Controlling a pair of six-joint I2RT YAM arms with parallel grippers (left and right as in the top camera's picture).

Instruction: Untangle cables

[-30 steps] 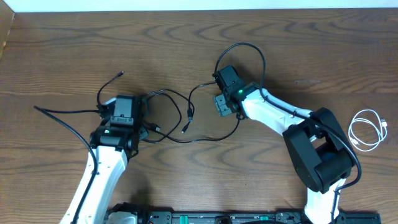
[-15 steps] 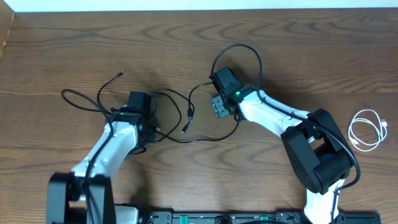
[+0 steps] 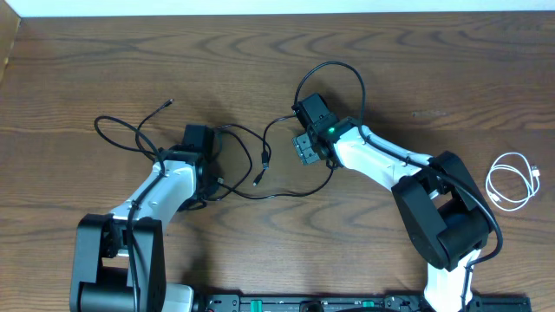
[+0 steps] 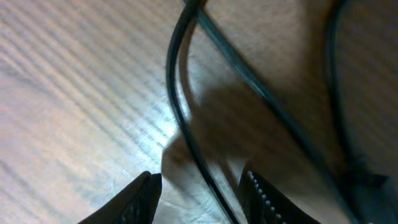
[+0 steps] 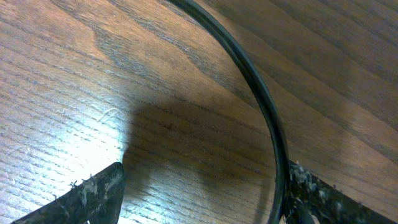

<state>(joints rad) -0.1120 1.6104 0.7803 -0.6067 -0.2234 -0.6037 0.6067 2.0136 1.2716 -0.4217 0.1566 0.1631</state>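
Thin black cables (image 3: 247, 165) lie tangled on the wooden table between my two arms. One loop (image 3: 117, 134) trails left, and another loop (image 3: 334, 74) arcs behind the right arm. A short white cable (image 3: 512, 180) lies coiled alone at the far right. My left gripper (image 3: 206, 178) (image 4: 202, 199) hovers low over the tangle's left side. It is open, and one black cable (image 4: 180, 118) runs between its fingers untouched. My right gripper (image 3: 308, 147) (image 5: 205, 199) is open wide at the tangle's right end. A black cable (image 5: 264, 112) passes just inside its right finger (image 5: 323, 199).
A small plug end (image 3: 167, 103) of a black cable points up and left of the left arm. Two more plug ends (image 3: 263, 165) lie in the middle of the tangle. The table's far edge (image 3: 277, 12) runs along the top.
My left arm swung and its gripper shifted right over the tangle, jaws narrowing. The black cable's left end drew in from a straight trail into a loop. The right arm barely moved.
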